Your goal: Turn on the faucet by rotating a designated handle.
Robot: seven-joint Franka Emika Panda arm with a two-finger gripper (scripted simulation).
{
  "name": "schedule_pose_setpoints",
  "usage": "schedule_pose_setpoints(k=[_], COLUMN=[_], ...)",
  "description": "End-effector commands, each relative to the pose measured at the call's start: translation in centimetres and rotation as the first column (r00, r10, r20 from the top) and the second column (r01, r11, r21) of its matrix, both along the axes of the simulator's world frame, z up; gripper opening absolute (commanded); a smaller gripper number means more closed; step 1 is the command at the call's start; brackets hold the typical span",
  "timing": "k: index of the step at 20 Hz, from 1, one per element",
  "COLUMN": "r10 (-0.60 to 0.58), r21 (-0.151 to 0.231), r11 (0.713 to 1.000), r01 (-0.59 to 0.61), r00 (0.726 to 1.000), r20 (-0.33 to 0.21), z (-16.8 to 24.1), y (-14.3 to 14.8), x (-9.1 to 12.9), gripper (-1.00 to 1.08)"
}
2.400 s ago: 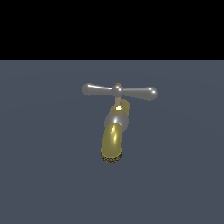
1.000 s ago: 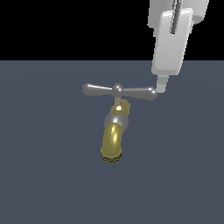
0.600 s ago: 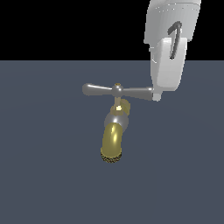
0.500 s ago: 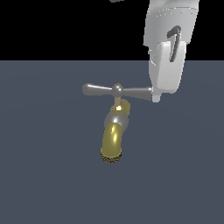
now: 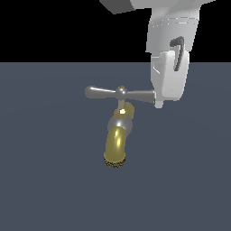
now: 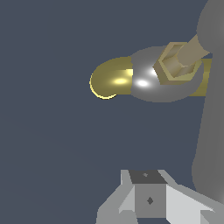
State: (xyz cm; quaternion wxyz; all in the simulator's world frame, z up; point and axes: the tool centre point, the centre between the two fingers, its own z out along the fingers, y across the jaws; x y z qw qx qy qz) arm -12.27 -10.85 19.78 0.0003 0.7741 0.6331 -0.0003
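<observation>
The faucet [image 5: 116,143] has a curved gold spout with a rough dark mouth and a silver collar; it stands in the middle of the exterior view. Its handle [image 5: 104,92] is a slim silver crossbar lying level on top. My white gripper [image 5: 159,102] hangs down at the crossbar's end on the exterior view's right, covering that bulb. The wrist view shows the spout [image 6: 109,79], the collar with a brass nut, and a grey arm of the handle [image 6: 213,118] beside my fingertips [image 6: 148,199], which sit together with nothing between them.
A flat dark blue-grey floor [image 5: 45,180] spreads all round the faucet. Black background lies above the horizon. No other object shows.
My gripper came down from above and shifted slightly toward the exterior view's left, now covering the crossbar's end. The handle and spout look unmoved.
</observation>
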Motion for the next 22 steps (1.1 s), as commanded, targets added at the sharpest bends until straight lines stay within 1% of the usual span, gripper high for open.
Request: schedule_pose_setpoints(k=[1, 4, 22], r10=[0.002, 0.002, 0.002], r21=[0.000, 0.000, 0.001], r11=[1.000, 1.000, 1.000], r01=[-0.002, -0.002, -0.002], r00=[1.000, 1.000, 1.000], r20=[0.000, 0.000, 0.000], z=[0.0, 0.0, 0.0], y=[0.0, 0.0, -1.3], x=[0.0, 0.0, 4.4], gripper=[-1.00, -1.00, -1.00])
